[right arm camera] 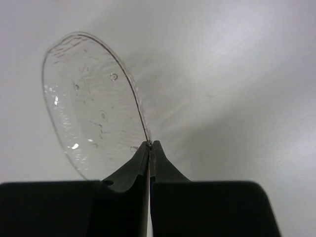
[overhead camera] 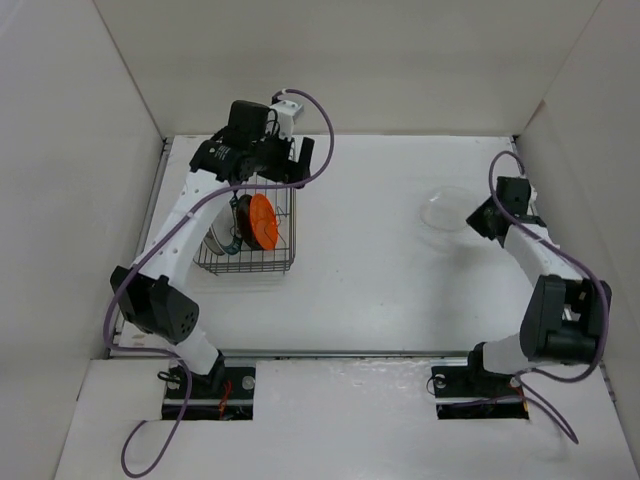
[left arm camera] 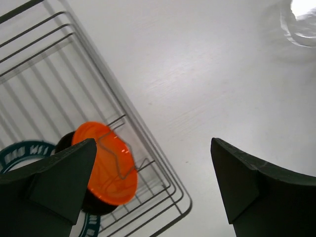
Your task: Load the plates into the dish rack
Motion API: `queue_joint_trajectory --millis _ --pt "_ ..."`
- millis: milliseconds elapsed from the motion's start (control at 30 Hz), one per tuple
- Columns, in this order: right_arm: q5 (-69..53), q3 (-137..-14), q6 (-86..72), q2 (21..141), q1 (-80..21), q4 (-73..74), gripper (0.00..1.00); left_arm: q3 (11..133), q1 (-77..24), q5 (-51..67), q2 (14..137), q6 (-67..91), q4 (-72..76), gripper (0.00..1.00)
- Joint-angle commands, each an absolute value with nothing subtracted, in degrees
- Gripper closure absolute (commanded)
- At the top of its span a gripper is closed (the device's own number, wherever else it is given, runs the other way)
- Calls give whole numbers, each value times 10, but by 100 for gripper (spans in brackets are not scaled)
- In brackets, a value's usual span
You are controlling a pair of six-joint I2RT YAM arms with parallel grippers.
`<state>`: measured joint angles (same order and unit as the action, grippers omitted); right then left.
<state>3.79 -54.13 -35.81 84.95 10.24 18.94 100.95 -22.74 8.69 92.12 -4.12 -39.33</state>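
Right fingers (right arm camera: 133, 170) clamped on rim of clear transparent round plate (right arm camera: 89, 108), frame left. Likely light, slick, brittle; rim pinch may slip. Left fingers (left arm camera: 59, 173) apart.

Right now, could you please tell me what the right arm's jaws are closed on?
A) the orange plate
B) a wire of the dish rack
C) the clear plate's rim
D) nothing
C: the right wrist view shows the right jaws pinched shut on the clear plate at its rim.
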Motion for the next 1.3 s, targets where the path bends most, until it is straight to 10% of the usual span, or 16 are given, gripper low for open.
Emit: queue_joint_trajectory --millis 0,1000,1100,1267 --pt "-25 -515 -366 768 26 21 100 1015 -229 273 921 -83 -348 0" --pt "-152 -512 -331 719 -193 -198 100 1083 -229 558 1082 4 -300 4" --pt "-152 -524 -331 719 -202 -198 100 1083 -229 533 1082 16 -287 19" --pt "-152 -530 -337 734 -216 -198 88 1093 -229 511 1088 22 -293 90"
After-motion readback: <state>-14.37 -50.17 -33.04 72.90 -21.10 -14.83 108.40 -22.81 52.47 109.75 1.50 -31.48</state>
